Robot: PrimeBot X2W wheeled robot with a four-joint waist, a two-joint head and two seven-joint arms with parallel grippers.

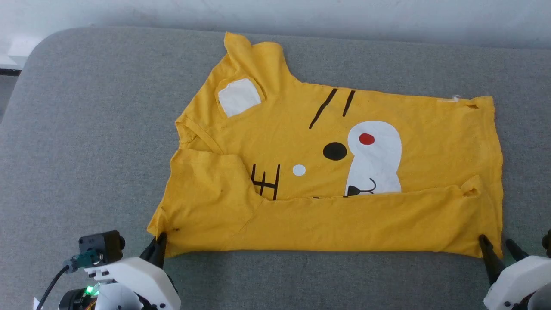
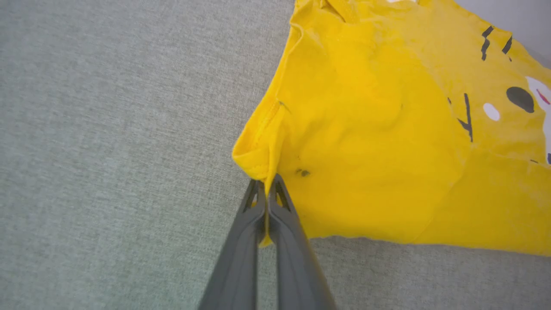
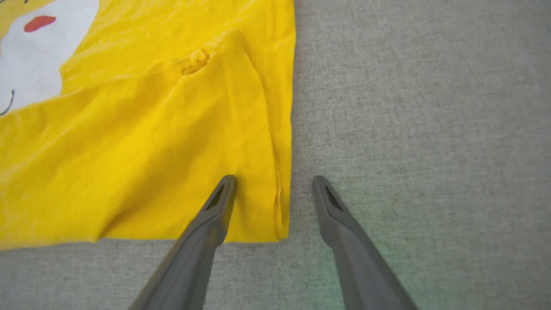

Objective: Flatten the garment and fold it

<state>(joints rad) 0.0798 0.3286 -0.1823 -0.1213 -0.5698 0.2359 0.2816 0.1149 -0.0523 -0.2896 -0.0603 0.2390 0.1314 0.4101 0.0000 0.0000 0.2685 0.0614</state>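
– On the grey padded surface (image 1: 86, 142) in front of me, the yellow T-shirt (image 1: 447, 142) lies spread sideways: collar (image 1: 189, 133) to my left, hem to my right, cartoon face (image 1: 374, 155) up.

– Is it flat?

– Mostly. The far half lies open. The near long side is already turned over toward the middle as a plain yellow band (image 1: 344, 219), covering the lower edge of the print, and the near sleeve (image 1: 206, 193) is laid in with it. I read that as the first lengthwise fold, with its crease along the edge nearest me.

– Where are your arms?

– One at each end of that crease, so both ends can move together without twisting the band. The left gripper (image 2: 267, 183) is clenched on the sleeve-end corner; my left wrist view shows a sliver of yellow cloth pinched between the two fingers (image 2: 241, 241). The right gripper (image 3: 274, 178) stands released, jaws wide, one fingertip over cloth and the other over bare grey, straddling the hem corner (image 3: 280, 228).

– Next?

– My guess: close the right side on that corner before lifting anything. With one end held, a pull would drag the shirt askew.

– Any worry?

– The hem there is several layers; a finger might catch just the top one.
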